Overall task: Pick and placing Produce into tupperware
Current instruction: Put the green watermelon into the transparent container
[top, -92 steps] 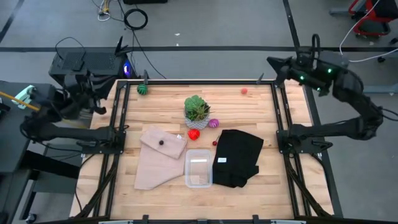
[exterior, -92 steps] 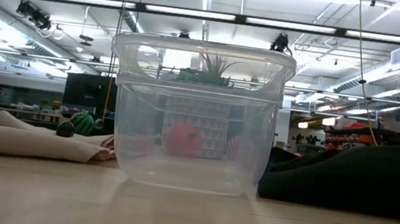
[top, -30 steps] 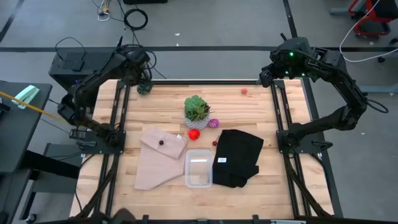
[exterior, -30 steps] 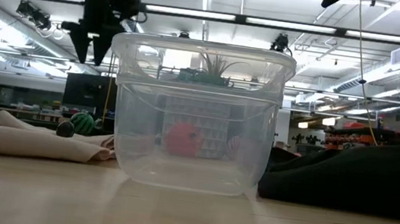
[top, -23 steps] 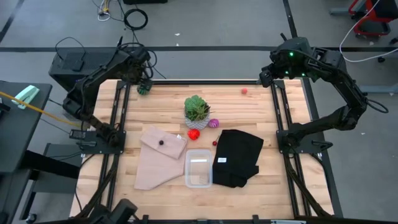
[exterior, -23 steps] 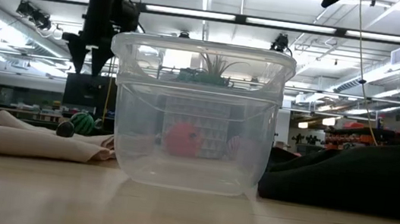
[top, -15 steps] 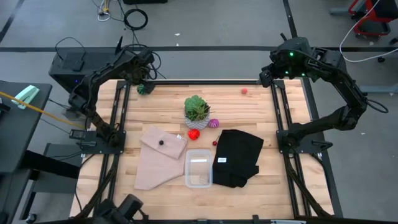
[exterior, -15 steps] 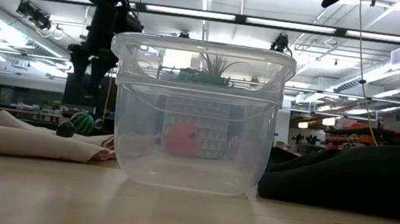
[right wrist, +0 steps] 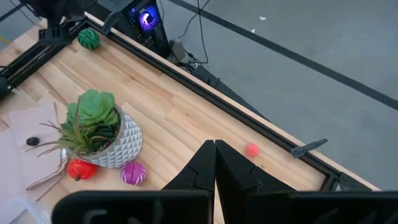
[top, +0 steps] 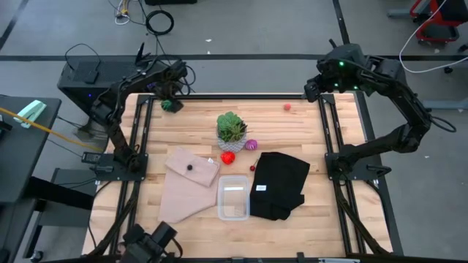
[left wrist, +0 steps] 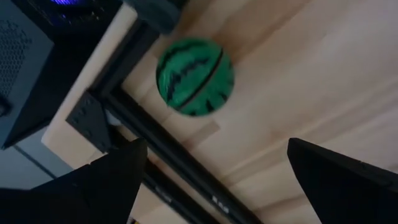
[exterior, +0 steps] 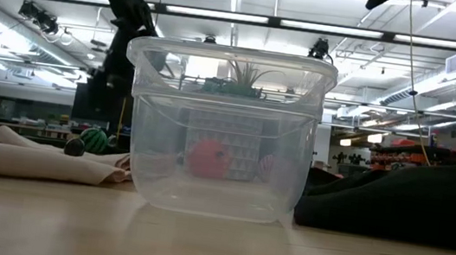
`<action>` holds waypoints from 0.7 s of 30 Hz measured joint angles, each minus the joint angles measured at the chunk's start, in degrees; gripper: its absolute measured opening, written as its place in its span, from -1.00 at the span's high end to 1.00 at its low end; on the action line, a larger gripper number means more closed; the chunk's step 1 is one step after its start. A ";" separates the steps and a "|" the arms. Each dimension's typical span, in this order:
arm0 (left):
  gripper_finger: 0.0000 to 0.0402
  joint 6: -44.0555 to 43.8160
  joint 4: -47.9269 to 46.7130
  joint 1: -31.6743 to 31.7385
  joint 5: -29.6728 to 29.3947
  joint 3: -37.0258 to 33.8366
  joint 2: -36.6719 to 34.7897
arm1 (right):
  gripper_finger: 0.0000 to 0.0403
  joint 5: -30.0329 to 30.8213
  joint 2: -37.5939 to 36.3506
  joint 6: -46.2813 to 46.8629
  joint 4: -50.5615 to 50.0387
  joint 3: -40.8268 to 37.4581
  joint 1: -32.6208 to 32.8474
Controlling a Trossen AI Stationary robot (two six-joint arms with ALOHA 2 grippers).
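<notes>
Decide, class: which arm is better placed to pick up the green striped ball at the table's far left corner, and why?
The left arm. Its hand hangs open right over the green striped ball, which sits between its fingers in the left wrist view. The right hand is shut, across the table.

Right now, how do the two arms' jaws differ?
The left gripper has its jaws spread wide, while the right gripper has its jaws pressed together. The left hangs over the green ball at the table's far left corner; the right waits high above the far right corner, nearest the small red piece. Neither holds anything.
</notes>
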 joint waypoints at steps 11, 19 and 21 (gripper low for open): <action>-0.99 2.01 3.74 0.48 -0.09 0.00 0.03 | 0.93 -0.20 1.31 0.66 -0.21 -0.02 0.00; -0.99 1.57 7.23 4.09 -0.35 0.00 0.03 | 0.93 -0.33 2.99 1.07 -0.21 -0.02 0.00; -0.99 1.53 7.77 5.00 0.97 0.00 0.03 | 0.93 -0.42 3.41 1.07 -0.21 -0.02 0.00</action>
